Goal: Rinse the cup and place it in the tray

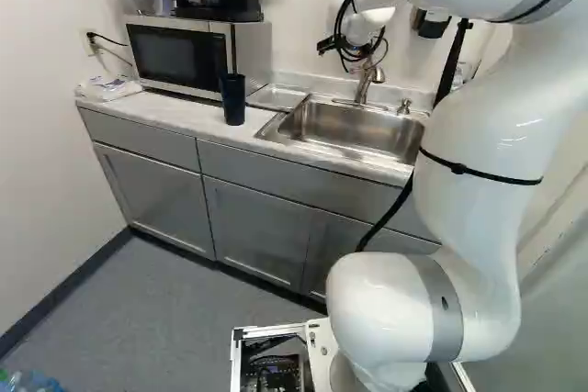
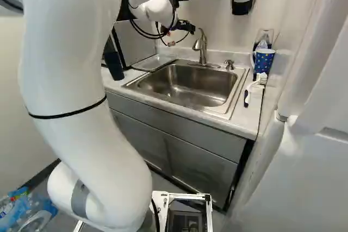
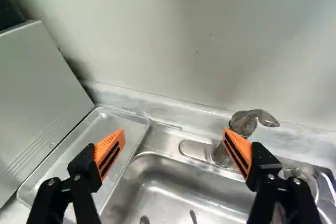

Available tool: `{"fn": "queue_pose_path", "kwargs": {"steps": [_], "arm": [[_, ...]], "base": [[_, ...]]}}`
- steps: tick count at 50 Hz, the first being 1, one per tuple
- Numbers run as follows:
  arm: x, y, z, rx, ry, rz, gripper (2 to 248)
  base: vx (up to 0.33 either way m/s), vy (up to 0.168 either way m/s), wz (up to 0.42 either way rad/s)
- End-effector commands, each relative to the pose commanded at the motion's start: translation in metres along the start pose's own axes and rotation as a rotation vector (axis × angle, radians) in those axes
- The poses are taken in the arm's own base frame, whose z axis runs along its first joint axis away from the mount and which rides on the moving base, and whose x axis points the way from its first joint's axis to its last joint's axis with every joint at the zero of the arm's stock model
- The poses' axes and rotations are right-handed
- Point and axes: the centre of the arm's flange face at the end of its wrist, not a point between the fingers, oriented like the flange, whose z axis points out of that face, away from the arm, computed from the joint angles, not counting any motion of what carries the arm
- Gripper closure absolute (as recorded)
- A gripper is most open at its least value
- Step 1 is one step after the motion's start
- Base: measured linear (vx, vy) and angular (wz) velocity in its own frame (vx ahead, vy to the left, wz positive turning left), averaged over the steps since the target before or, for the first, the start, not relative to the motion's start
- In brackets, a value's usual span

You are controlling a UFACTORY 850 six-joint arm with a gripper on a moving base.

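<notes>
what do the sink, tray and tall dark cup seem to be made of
The sink looks like satin stainless steel: grey with soft, streaky highlights. The tray could be metal or clear plastic: greyish, with a shiny rim. The cup is probably plastic: dark, opaque, little shine; coated metal is possible.

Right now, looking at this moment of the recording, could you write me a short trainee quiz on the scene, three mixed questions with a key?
1. True or false: the black fingers with orange pads stand apart, gripping nothing.

2. Fill in: the shallow, silvery, rectangular tray lies between the silver-and-black microwave and the stainless steel ____.

3. Where is the tall dark blue cup?
A) In the tray
B) Upright on the pale countertop
C) On top of the microwave

Key: 1 true; 2 sink; 3 B.
</notes>
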Motion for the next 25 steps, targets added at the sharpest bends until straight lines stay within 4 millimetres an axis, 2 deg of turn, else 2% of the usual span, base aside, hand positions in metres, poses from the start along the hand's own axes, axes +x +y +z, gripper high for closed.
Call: {"fn": "queue_pose_path", "kwargs": {"steps": [15, 25], "arm": [[0.005, 0.018, 0.020, -0.025, -0.018, 0.012, 3], [0.008, 0.028, 0.026, -0.040, -0.016, 0.019, 3]], "base": [[0.000, 0.000, 0.000], [0.000, 0.000, 0.000]]}}
